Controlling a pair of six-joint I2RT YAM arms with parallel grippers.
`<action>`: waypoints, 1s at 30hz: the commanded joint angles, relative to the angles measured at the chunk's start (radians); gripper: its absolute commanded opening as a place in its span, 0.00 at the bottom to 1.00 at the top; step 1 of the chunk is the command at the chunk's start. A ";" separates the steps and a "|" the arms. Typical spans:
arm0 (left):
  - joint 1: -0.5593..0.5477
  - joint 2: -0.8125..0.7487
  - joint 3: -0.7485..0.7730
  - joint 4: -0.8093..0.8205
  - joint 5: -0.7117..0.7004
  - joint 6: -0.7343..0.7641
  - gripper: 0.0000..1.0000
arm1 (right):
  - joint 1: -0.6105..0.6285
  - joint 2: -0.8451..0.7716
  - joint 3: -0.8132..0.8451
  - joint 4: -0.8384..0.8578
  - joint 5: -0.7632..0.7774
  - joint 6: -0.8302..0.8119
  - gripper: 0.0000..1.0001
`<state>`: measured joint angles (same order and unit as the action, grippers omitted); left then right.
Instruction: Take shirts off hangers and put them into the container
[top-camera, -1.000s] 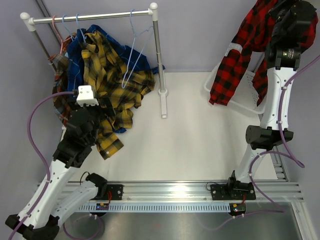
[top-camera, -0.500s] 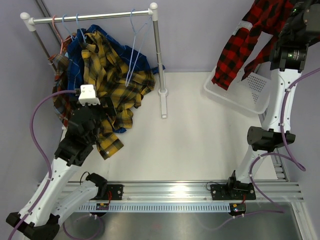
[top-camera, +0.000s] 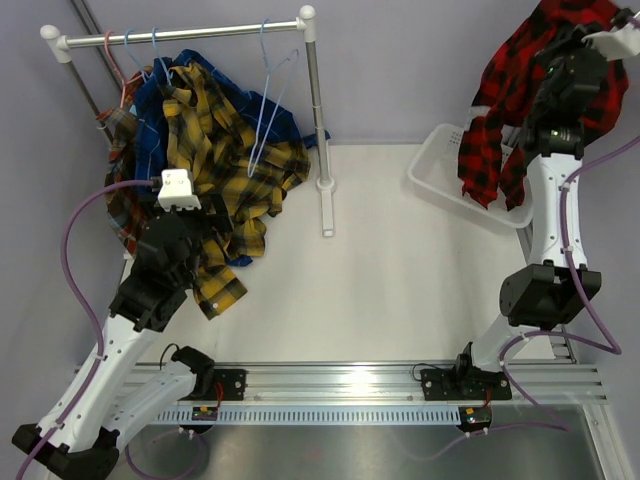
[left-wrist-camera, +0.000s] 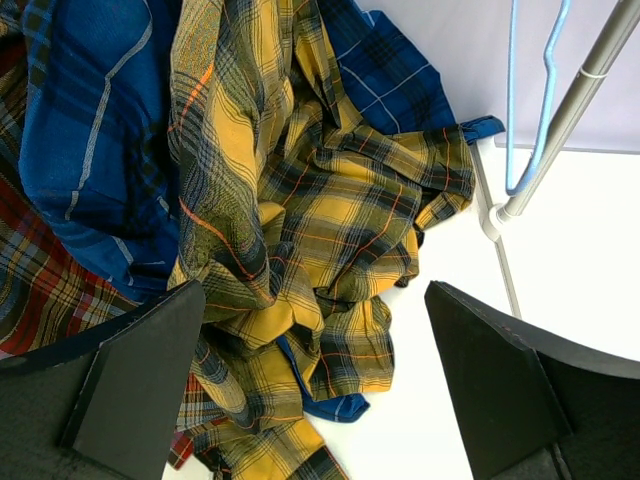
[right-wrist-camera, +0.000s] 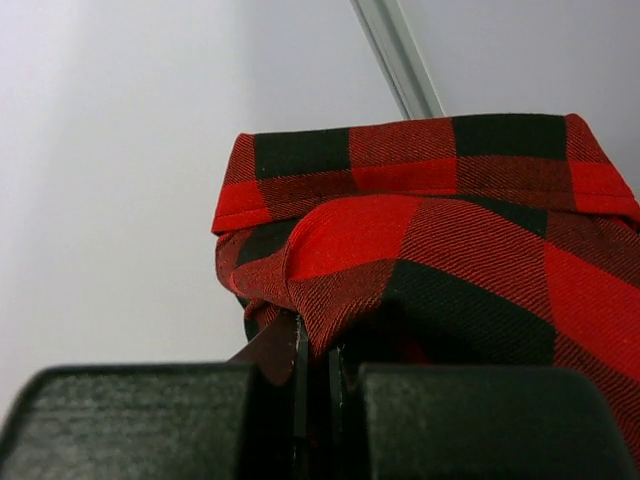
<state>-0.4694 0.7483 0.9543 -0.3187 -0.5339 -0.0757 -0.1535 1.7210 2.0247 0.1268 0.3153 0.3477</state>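
fig. 1, task progress: 1 of 4 shirts off its hanger, none in the basket yet.

(a) my right pincer (right-wrist-camera: 312, 372) is raised at the far right, closed on a fold of the red-and-black check flannel shirt (top-camera: 497, 110). in the right wrist view the cloth is nipped between the 2 dark fingers with almost no gap. the shirt hangs free of any hanger, draped over and just in front of the white perforated plastic basket (top-camera: 437, 160). i cannot tell whether its hem touches the rim. i see no shirt lying in the basket, though the hanging cloth hides part of it.

(b) my left pincer (left-wrist-camera: 315, 385) is wide open and holds nothing. it points at the yellow-and-black plaid shirt (left-wrist-camera: 330, 220), which hangs in a bunch with the blue shirt with thin pale lines (left-wrist-camera: 80, 130) and the brown-red plaid shirt (left-wrist-camera: 40, 290) at the left end of the white-capped metal rail (top-camera: 190, 33).

(c) 1 light blue wire hanger (left-wrist-camera: 510, 100) hangs bare near the rail's right post.

(d) judgement: the step in hand is lowering and releasing shirt 1 into the basket. 3 shirts are left to strip from their hangers and carry across the white table (top-camera: 400, 260), so the task is at an early stage.
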 joint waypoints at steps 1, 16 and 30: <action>0.005 -0.012 -0.006 0.070 -0.008 -0.009 0.99 | -0.001 -0.083 -0.139 0.134 -0.021 0.031 0.00; 0.005 -0.012 -0.008 0.070 -0.008 -0.012 0.99 | 0.017 -0.020 -0.342 0.063 -0.118 0.158 0.00; 0.005 -0.021 -0.006 0.069 0.000 -0.015 0.99 | -0.055 -0.042 -0.601 0.005 0.005 0.119 0.00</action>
<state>-0.4694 0.7414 0.9543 -0.3187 -0.5301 -0.0765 -0.2058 1.6897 1.4200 0.0921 0.2913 0.4999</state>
